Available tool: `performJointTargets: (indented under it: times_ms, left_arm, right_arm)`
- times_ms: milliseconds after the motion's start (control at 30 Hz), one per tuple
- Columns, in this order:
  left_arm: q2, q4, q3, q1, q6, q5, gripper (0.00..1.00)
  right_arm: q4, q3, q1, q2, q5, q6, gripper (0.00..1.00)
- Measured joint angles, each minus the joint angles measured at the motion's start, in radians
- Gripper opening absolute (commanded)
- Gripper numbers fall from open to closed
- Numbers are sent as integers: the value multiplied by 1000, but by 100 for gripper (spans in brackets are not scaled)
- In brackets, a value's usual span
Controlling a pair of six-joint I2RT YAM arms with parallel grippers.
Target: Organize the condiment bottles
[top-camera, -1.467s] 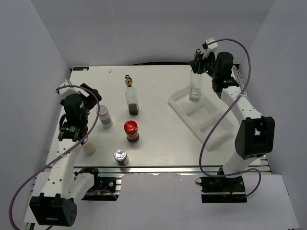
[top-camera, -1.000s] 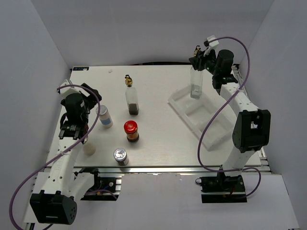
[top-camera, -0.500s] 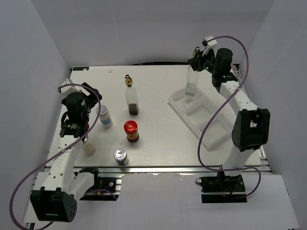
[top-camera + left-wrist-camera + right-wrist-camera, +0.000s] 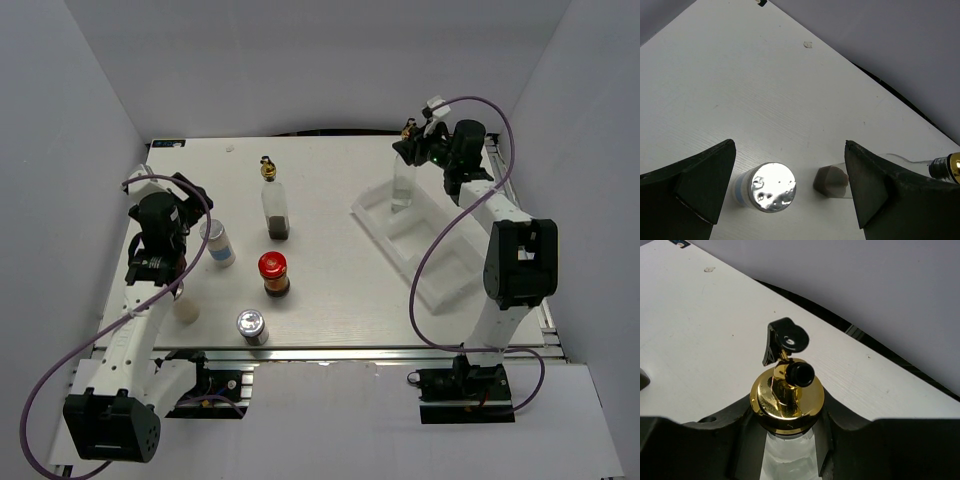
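Note:
My right gripper (image 4: 412,143) is shut on the neck of a tall clear glass bottle (image 4: 404,180) with a gold pourer (image 4: 787,392), holding it upright at the far end of the white tray (image 4: 425,245). My left gripper (image 4: 192,212) is open, above a silver-lidded shaker (image 4: 217,241), whose lid (image 4: 772,187) lies between the fingers in the left wrist view. A second gold-pourer bottle (image 4: 274,200), a red-lidded dark jar (image 4: 274,273), another silver-lidded shaker (image 4: 251,326) and a cream bottle (image 4: 186,310) stand on the table.
The tray lies diagonally at the right with three compartments. The table's near edge runs just below the near shaker. Purple cables loop from both arms.
The right gripper has carried the clear bottle a little lower and tilted less. The left arm has barely moved.

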Motion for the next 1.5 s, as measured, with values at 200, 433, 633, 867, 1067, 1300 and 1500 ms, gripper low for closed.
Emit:
performJointTargets:
  times_ms: [200, 433, 633, 867, 1067, 1300, 1500]
  left_arm:
    - [-10, -1, -10, 0, 3, 0, 98]
    - [-23, -1, -11, 0, 5, 0, 98]
    - [-28, -5, -11, 0, 5, 0, 98]
    - [-44, -25, -11, 0, -3, -4, 98]
    - [-45, -62, -10, 0, -25, -16, 98]
    - [-44, -111, -9, 0, -52, -27, 98]
    - [-39, -155, -5, 0, -74, -42, 98]
  right_arm:
    - [44, -26, -7, -5, -40, -30, 55]
    - [52, -64, -21, -50, -42, -42, 71]
    - [50, -104, -32, -114, -27, -34, 89]
    - [-82, -75, -43, -221, -6, -56, 89]
    - [-336, 89, -36, -306, -42, -106, 89]
    - [-560, 206, 227, -382, 15, -205, 89]
    - [-559, 236, 472, -259, 29, -154, 89]
